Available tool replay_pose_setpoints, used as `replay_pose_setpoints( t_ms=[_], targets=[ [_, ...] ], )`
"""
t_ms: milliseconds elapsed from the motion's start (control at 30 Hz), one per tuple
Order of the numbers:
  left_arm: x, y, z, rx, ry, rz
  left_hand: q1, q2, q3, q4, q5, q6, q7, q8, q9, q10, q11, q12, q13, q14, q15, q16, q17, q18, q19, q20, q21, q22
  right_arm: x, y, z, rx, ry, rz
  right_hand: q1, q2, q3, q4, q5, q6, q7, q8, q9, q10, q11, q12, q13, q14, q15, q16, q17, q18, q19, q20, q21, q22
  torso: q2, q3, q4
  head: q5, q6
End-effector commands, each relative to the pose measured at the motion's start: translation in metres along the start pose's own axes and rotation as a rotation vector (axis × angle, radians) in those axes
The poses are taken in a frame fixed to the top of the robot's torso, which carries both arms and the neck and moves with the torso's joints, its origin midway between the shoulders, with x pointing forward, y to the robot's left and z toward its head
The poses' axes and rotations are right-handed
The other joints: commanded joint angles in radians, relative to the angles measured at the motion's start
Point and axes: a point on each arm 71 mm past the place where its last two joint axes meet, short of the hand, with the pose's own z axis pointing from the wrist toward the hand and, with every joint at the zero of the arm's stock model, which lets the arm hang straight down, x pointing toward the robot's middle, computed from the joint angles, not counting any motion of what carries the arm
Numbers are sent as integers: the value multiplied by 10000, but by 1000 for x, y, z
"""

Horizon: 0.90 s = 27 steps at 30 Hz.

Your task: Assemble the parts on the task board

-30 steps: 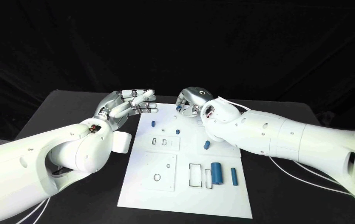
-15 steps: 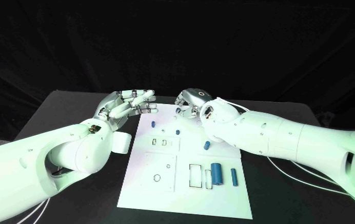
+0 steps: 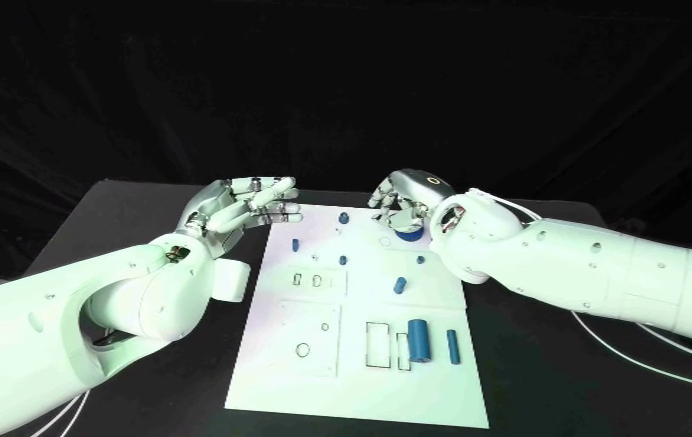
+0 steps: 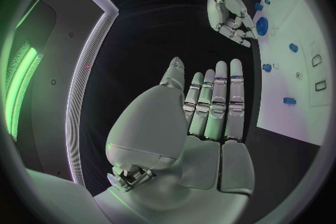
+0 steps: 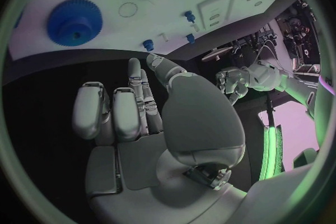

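White task board with blue parts, both robot hands empty at its far end.

The task board [image 3: 361, 357] lies flat in the middle of the black table [image 3: 116, 217]; small blue pegs [image 3: 400, 283] stand or lie across it, a larger blue cylinder [image 3: 418, 340] rests near its right edge, and a blue gear [image 5: 74, 22] sits at the far end. The right robot hand [image 3: 404, 200] hovers at that far end, fingers apart, holding nothing. The left robot hand [image 3: 245, 202] is just off the board's far left corner, fingers straight and apart, empty.
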Motion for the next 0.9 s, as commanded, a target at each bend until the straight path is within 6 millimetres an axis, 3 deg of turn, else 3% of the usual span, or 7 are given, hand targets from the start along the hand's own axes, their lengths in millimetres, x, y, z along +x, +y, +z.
replay_pose_setpoints(
  t_ms=[33, 133, 200, 233, 333, 500, 900],
  targets=[
    [0, -2, 0, 91, 239, -113, -34, 59, -7, -61, 8, -13, 51, -34, -6, -8, 16, -40, -2, -14, 25, -53, 21, 24, -41, -7, 71, 18, -6, -13, -12, 875, 936, 996, -489, -205, -414, 215, 177, -158, -96, -46, 19, 605, -129, 670, 460, 320, -146, 185, 236, -185, 198, -54, 164, 251, -44, -14, -122, -5, 39],
    [-1, -2, 0, 97, 227, -106, -27, 62, -4, -68, 8, -6, 46, -33, -4, 0, 11, -39, 1, -3, 21, -51, 28, 26, -40, -7, 77, 20, -11, -24, -21, 1207, 1363, 1122, -667, -254, -845, 375, -242, -293, -171, -60, 57, 851, -200, 1675, 1287, 442, -224, 587, 845, -254, 404, -137, 370, 568, -60, -12, -156, -21, 33],
    [-2, -2, 0, 99, 220, -103, -24, 64, -2, -71, 8, -4, 44, -33, -3, 3, 8, -38, 2, 2, 20, -50, 31, 26, -39, -7, 78, 21, -13, -32, -25, 1413, 1589, 1150, -575, -139, -1297, 524, -272, -437, -178, 17, 172, 439, -218, 4217, 3894, 522, -232, 1012, 1478, -317, 573, -190, 540, 845, -63, -1, -174, -25, 28],
    [-2, -2, 0, 100, 219, -102, -24, 64, -2, -71, 8, -4, 44, -33, -3, 3, 8, -38, 2, 2, 20, -50, 31, 26, -39, -7, 78, 21, -14, -34, -27, 1482, 1649, 1143, -326, 45, -1688, 687, -151, -503, -174, 222, 365, -455, -209, 6286, 6099, 533, -169, 1270, 1823, -357, 626, -49, 591, 972, -66, 8, -186, -21, 19],
    [-3, -2, 0, 101, 220, -102, -24, 64, -2, -71, 8, -4, 44, -33, -3, 3, 8, -38, 2, 2, 20, -50, 31, 26, -39, -7, 78, 21, -15, -41, -29, 1667, 1802, 1055, -304, 27, -1889, 814, -174, -859, -70, 157, 387, -40, -94, 7426, 7284, 608, -130, 1550, 2336, -356, 705, -88, 669, 1117, -55, -7, -166, -44, 5],
    [-3, -2, 0, 96, 219, -101, -24, 64, -2, -71, 8, -4, 44, -33, -3, 3, 8, -38, 2, 2, 20, -50, 31, 26, -39, -7, 78, 21, -14, -47, -26, 1800, 1874, 895, -135, 56, -2093, 956, -38, -1074, -17, 244, 495, 110, -43, 8300, 8237, 675, -76, 1812, 2795, -376, 769, -37, 728, 1247, -54, -13, -140, -81, -13],
    [-4, -2, 1, 67, 198, -93, -24, 64, -2, -71, 8, -4, 44, -33, -3, 3, 8, -38, 2, 2, 20, -50, 31, 26, -39, -7, 78, 21, 3, -51, -16, 1993, 2029, 534, 0, 93, -2167, 1028, 111, -1254, 23, 276, 551, 50, -6, 8484, 8466, 684, -42, 1880, 2912, -360, 724, -6, 672, 1205, -54, -19, -111, -65, -116]
  ],
)
